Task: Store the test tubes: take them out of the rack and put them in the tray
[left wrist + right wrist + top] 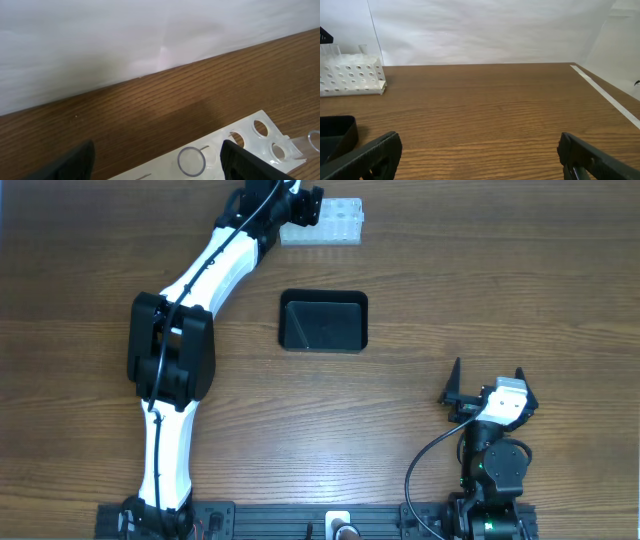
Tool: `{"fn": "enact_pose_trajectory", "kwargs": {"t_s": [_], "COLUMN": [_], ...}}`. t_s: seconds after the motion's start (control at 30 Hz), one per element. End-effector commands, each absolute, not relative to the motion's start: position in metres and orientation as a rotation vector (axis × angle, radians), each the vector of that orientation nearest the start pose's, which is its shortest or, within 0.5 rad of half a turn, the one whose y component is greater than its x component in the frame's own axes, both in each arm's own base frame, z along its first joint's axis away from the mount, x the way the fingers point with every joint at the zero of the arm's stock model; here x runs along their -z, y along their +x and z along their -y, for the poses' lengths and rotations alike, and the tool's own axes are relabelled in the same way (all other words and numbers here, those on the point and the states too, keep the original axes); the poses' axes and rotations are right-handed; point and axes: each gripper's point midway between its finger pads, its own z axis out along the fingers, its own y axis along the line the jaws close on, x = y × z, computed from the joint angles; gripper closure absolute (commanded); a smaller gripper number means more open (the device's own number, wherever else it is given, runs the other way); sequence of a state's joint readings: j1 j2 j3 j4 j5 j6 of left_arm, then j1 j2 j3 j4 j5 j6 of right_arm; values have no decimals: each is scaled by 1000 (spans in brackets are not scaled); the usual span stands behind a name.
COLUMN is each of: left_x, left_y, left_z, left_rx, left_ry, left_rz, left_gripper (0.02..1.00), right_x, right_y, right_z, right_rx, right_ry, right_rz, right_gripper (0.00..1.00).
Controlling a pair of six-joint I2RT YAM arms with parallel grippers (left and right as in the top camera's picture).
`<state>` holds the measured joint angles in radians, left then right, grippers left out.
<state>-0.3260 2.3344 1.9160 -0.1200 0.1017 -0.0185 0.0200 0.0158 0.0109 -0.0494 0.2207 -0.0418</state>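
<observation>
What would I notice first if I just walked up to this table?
Probably the long white left arm stretched across the table to the white test tube rack at the far edge, the left gripper open over a clear tube's rim. Then the black tray in the middle, and the right gripper open near its base.

White rack, black tray, brown wood-grain table, white wall.

The table is lit brightly and evenly from above in the top view, and only soft shadows are cast beside the left arm. Faint glare is seen inside the black tray. In the left wrist view, a bright patch is shown at upper centre on the white wall.
</observation>
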Motion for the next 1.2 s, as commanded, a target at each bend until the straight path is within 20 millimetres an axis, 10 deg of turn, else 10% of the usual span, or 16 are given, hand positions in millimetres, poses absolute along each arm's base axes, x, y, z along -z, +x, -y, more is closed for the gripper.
{"fn": "enact_pose_trajectory", "kwargs": {"t_s": [0.03, 1.2], "left_x": [-118, -109], "left_y": [622, 620], "left_z": [234, 245], "left_rx": [316, 330], "left_ry": [414, 431], "left_rz": [-2091, -2089], "left_gripper": [226, 726], "right_x": [-163, -163], "right_y": [242, 242], "right_z": [37, 37], "right_rx": [212, 212], "right_ry": [135, 135], "right_rz": [-1619, -1619], "right_gripper": [7, 9]}}
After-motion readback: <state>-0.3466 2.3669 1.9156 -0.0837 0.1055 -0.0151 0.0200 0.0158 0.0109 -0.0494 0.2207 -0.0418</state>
